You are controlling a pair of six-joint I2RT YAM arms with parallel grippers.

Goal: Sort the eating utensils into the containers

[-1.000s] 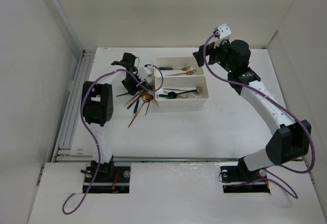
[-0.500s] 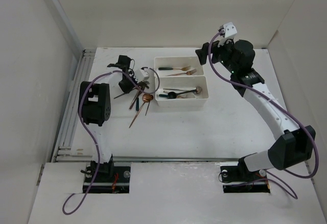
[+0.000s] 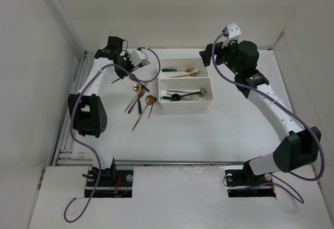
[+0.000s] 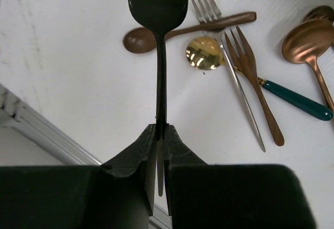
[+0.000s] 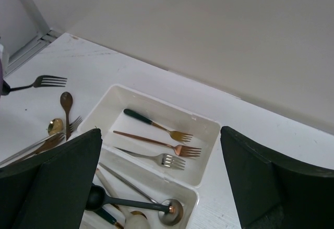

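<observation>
My left gripper (image 4: 160, 131) is shut on the thin handle of a black fork (image 4: 158, 2), holding it in the air over the table's far left (image 3: 144, 62). Below it lie loose eating utensils (image 3: 138, 99): a gold spoon (image 4: 204, 52), a copper fork (image 4: 250, 64), a silver fork (image 4: 207, 4) and a copper spoon (image 4: 308, 38). My right gripper (image 5: 160, 135) hangs open above the two white containers. The far container (image 5: 167, 106) holds three forks (image 5: 177, 149). Spoons (image 5: 169, 212) lie in the near container (image 5: 193, 193).
The containers (image 3: 159, 64) stand one behind the other at the table's far middle. A metal rail (image 3: 75, 109) runs along the left edge, and white walls close in the back and both sides.
My left gripper closed on the black fork in the pile and carried it up toward the far left. The right arm rose slightly and then held still.
</observation>
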